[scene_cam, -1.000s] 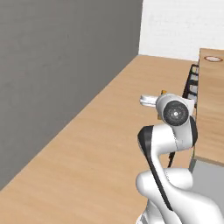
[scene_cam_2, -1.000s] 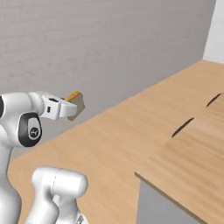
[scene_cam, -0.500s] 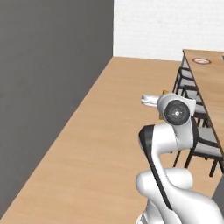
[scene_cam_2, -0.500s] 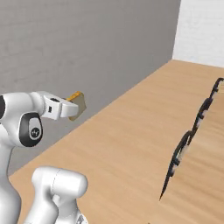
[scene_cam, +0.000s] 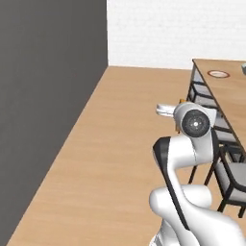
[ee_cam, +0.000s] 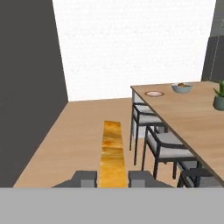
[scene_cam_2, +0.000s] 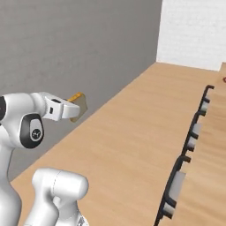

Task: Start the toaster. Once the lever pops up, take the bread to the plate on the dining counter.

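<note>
1. The arm is bent up high over the base, with the hand held out level in front.
2. The gripper [ee_cam: 112, 177] is closed on the bread [ee_cam: 112, 153]. A finger [ee_cam: 85, 177] sits on each side of the slice.
3. The bread sticks straight out from the hand, seen edge-on in the hand view. In the right base view the gripper [scene_cam_2: 73, 107] holds the bread [scene_cam_2: 78, 105] up in the air above the wood floor [scene_cam_2: 132, 132].
4. The counter [ee_cam: 192, 111] is ahead and to the right. The plate [ee_cam: 154, 93] lies on its far end, well apart from the bread.
5. A bowl [ee_cam: 182, 88] sits just beside the plate, and a green plant [ee_cam: 219, 97] stands nearer.
6. Dark stools [ee_cam: 162, 146] stand in a row along the side of the counter, between the robot and the top.
7. The left base view shows the plate [scene_cam: 218, 74] on the counter [scene_cam: 226, 86], and the arm hides most of the hand there.
8. A dark grey wall [scene_cam: 48, 96] runs along the left.
</note>
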